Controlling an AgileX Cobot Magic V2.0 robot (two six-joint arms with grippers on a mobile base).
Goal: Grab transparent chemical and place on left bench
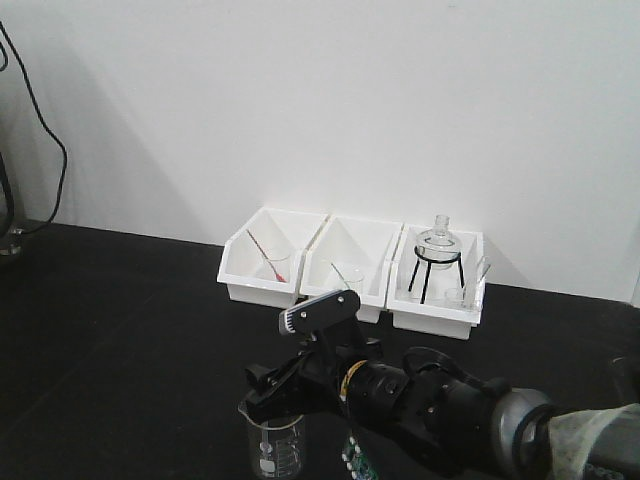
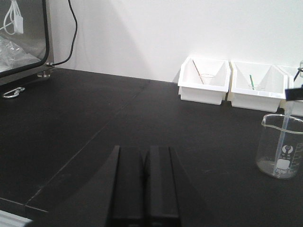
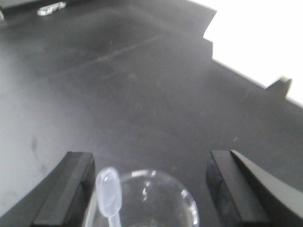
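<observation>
The transparent chemical (image 3: 108, 191), a clear pipette, stands bulb-up in a glass beaker (image 3: 156, 198), leaning on the rim. My right gripper (image 3: 150, 163) hangs open over the beaker. Its left finger (image 3: 71, 184) is close beside the bulb, and I cannot tell whether they touch. The left wrist view shows the same beaker (image 2: 280, 146) on the left bench (image 2: 94, 118), with the pipette stem (image 2: 283, 135) rising out of it. In the front view my right gripper (image 1: 272, 392) sits just above the beaker (image 1: 272, 440). My left gripper (image 2: 143, 151) is shut and holds nothing, low over the bench.
Three white bins stand at the white wall: the left bin (image 1: 240, 275) with a red pipette (image 1: 262, 255), the middle bin (image 1: 320, 275), and the right bin (image 1: 435, 312) with a round flask on a black stand (image 1: 437, 245). A cabinet (image 2: 23, 33) and a cable (image 2: 71, 28) stand at far left.
</observation>
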